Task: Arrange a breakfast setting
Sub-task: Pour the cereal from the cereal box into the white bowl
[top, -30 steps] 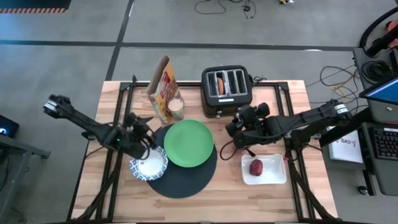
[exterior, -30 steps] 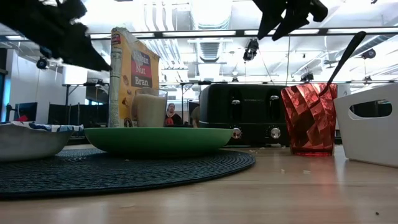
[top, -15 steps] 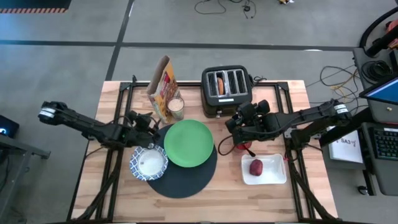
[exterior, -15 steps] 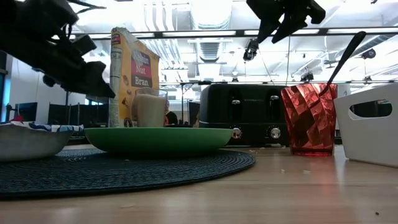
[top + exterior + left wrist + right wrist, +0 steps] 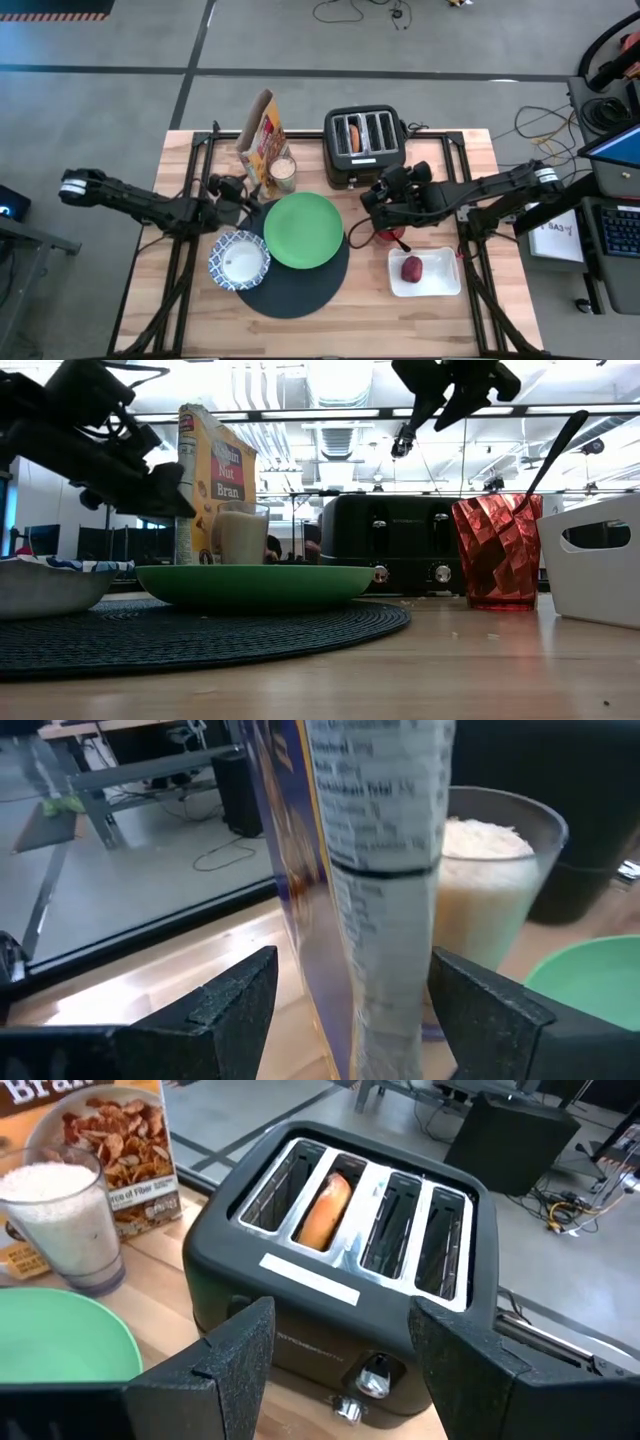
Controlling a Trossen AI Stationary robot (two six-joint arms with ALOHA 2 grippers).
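Partly hidden: red cup [image 5: 497, 552] shows in the low view; from above the right arm covers part of it.
Cut off: cereal box [image 5: 375, 870] fills the left wrist view.
Left claw [image 5: 243, 193]: fingers apart, empty, facing the cereal box, just left of the green plate [image 5: 303, 231].
Right claw [image 5: 378, 195]: fingers apart, empty, right of the green plate, before the toaster [image 5: 364, 147].
Bagel [image 5: 326, 1211]: upright in a toaster slot.
Bowl [image 5: 239, 262]: on the placemat [image 5: 300, 290], lower left of the green plate.
Fruit [image 5: 412, 268]: in a white tray [image 5: 445, 283], lower right of the green plate.
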